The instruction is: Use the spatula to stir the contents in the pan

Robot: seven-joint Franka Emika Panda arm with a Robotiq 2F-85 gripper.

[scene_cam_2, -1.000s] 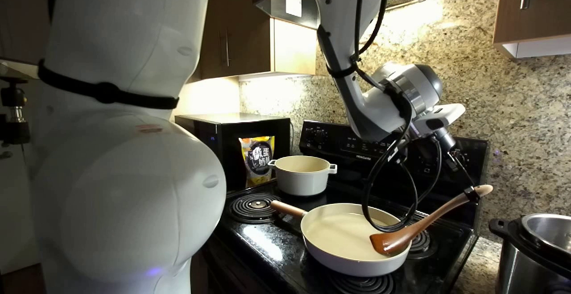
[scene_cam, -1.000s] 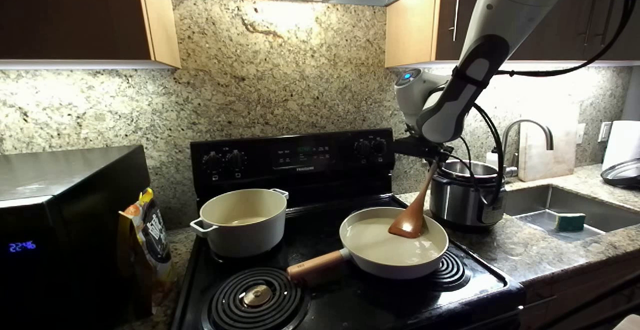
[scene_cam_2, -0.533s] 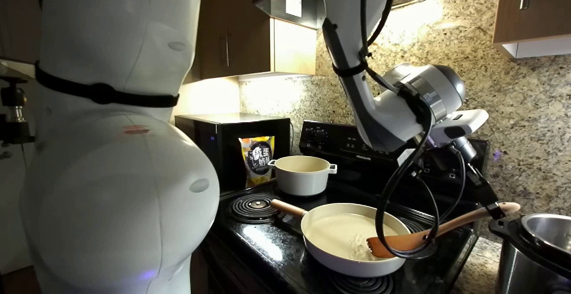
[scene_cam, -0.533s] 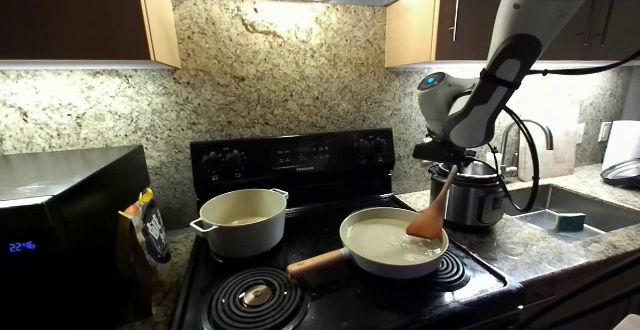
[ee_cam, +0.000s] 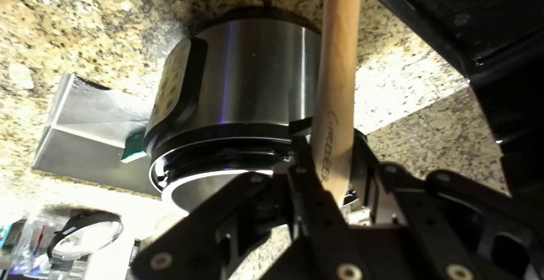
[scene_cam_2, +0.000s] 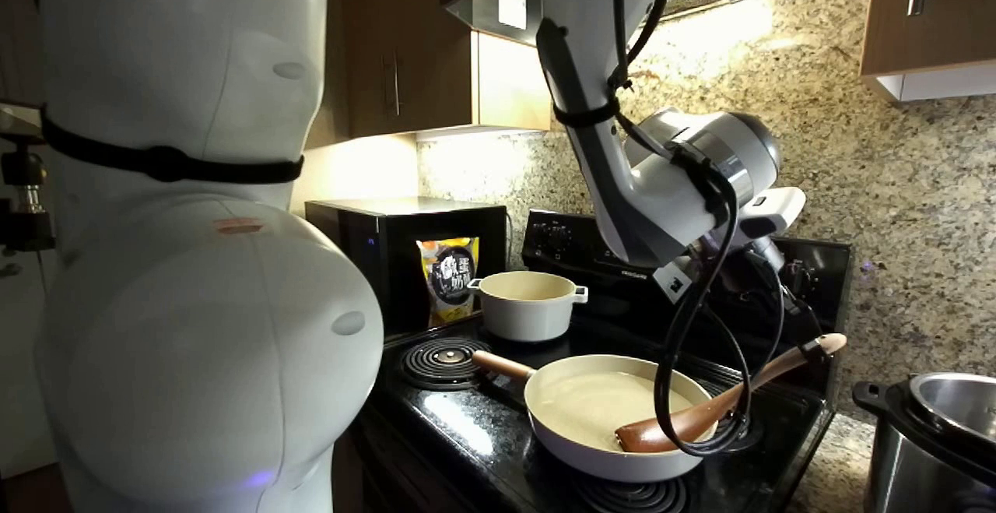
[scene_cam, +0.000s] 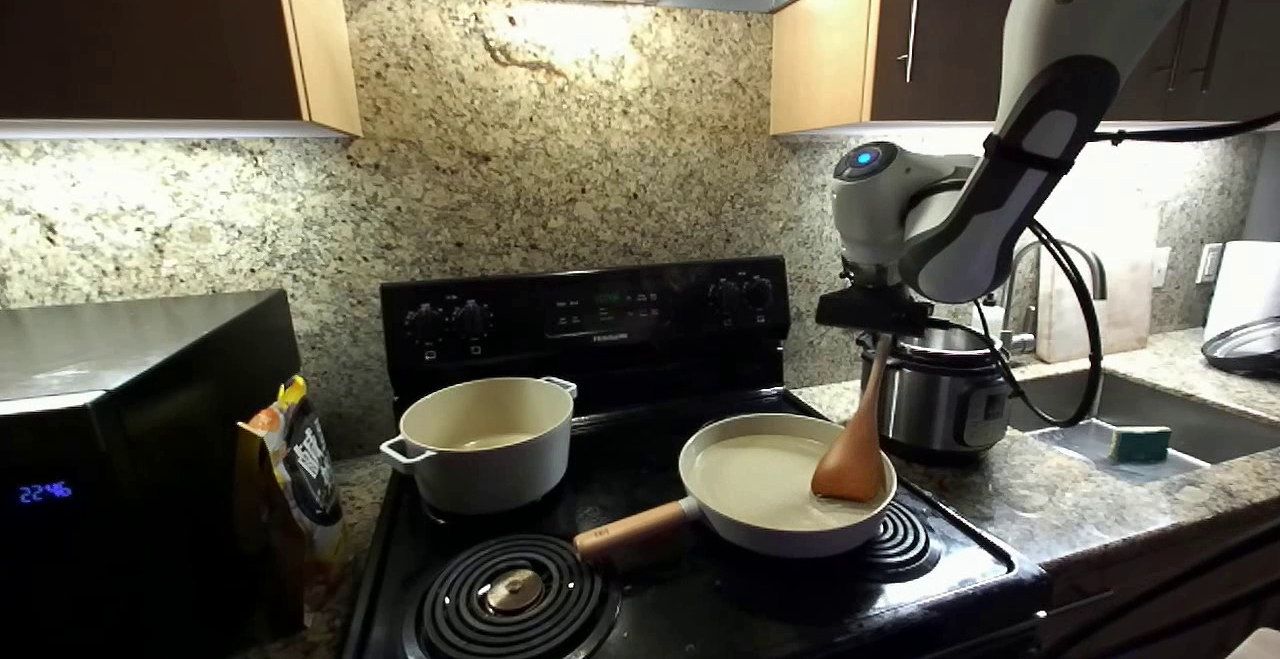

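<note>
My gripper (ee_cam: 332,137) is shut on the pale upper handle of the wooden spatula (ee_cam: 340,59), one finger on each side. The spatula (scene_cam: 850,464) leans in both exterior views, its handle rising toward the back right. Its orange-brown blade (scene_cam_2: 650,435) dips into the contents at the right side of the pan. The pan (scene_cam: 790,541) sits on the stove, its wooden handle (scene_cam: 635,529) pointing to the front left. A pale, smooth, liquid-looking layer, the contents (scene_cam: 755,479), covers its floor. The wrist view does not take in the pan or the blade.
Beside the pan stands a deeper cream pot (scene_cam: 495,479). A steel pot (scene_cam: 930,399) is on the counter close to the gripper, below it in the wrist view. My arm's cable loop (scene_cam_2: 665,388) hangs in front of the pan's right side. A snack bag (scene_cam_2: 450,279) leans by the microwave.
The arm has gone right, then partly back in one exterior view. The blade has shifted along the pan's right side toward its front. Ripples seen half a second ago have flattened.
</note>
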